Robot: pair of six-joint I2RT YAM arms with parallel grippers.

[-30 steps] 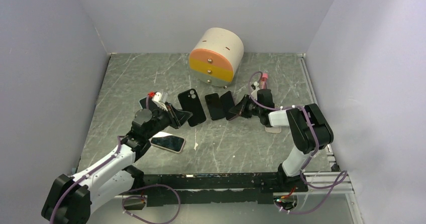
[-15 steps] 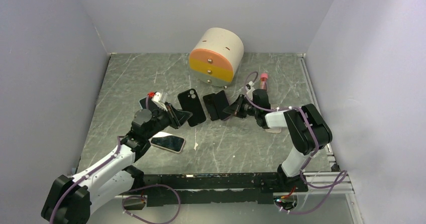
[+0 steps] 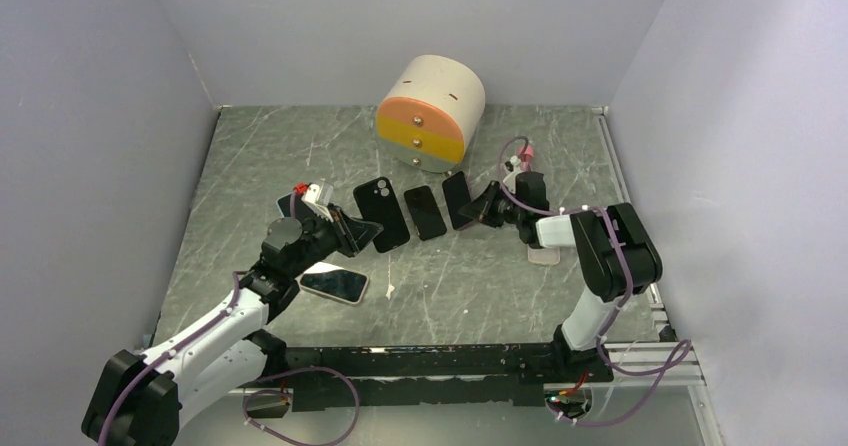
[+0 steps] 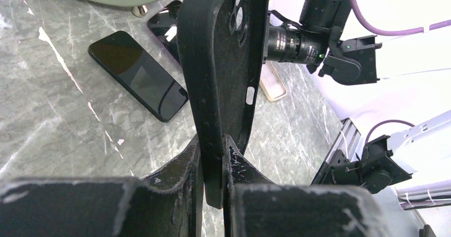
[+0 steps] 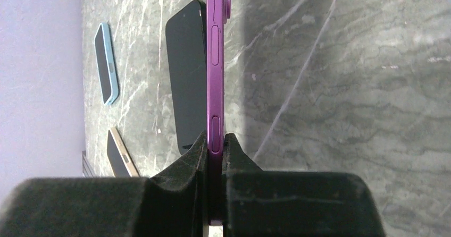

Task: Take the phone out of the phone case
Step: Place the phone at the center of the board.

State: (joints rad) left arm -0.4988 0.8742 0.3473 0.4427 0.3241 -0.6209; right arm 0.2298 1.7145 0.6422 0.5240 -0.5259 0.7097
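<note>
My left gripper (image 3: pixel 347 234) (image 4: pixel 214 146) is shut on the lower edge of an empty black phone case (image 3: pixel 364 234) (image 4: pixel 223 61), held upright on its edge above the table. My right gripper (image 3: pixel 487 206) (image 5: pixel 214 141) is shut on a purple phone (image 3: pixel 457 198) (image 5: pixel 215 61), pinched across its thickness and held edge-up just above the tabletop. The two are apart, with a black phone (image 3: pixel 425 212) (image 4: pixel 138 75) lying screen-up between them.
A black phone (image 3: pixel 381 211) lies screen-up beside the case. A pale-edged phone (image 3: pixel 335 284) lies near the left arm and a blue-edged one (image 5: pixel 106 61) further left. A clear case (image 3: pixel 543 256) sits by the right arm. A drawer unit (image 3: pixel 430 114) stands behind.
My right gripper swung the purple phone left toward the flat black phone, then back right and a little farther from the arms. The left gripper and the case have stayed still.
</note>
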